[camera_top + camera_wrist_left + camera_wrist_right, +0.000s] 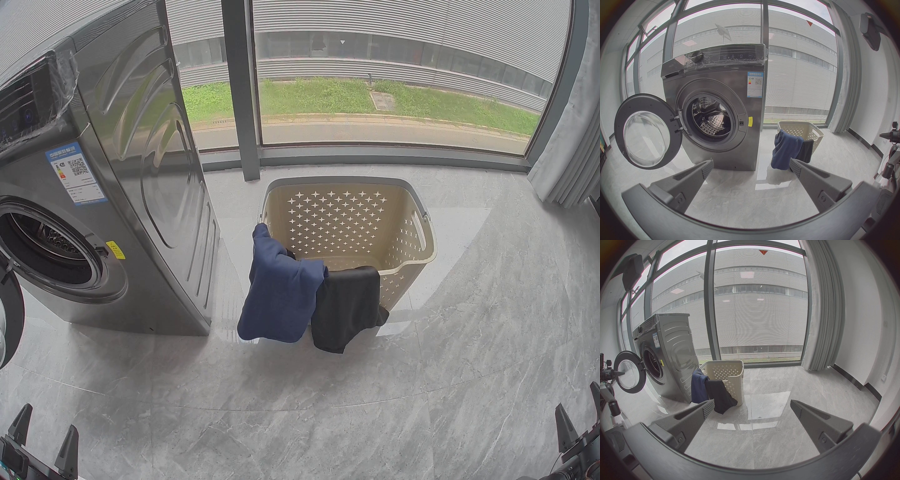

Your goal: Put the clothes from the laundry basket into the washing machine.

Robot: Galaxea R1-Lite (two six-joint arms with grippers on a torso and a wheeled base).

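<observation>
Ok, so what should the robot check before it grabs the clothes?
1. The washing machine door is open: ok.
2. The drum looks free of clothes: ok.
3. The blue garment and black garment hang over the laundry basket rim, easy to grab: ok.
4. The left gripper and right gripper are open, holding nothing: ok.
5. Grippers close to the clothes: not ok, both far off.
6. More clothes at the basket's bottom: cannot tell.

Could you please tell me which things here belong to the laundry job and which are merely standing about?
For the job: laundry basket; blue garment and black garment, both hanging over its rim; washing machine, its door open.
Just standing about: curtain; window.
</observation>
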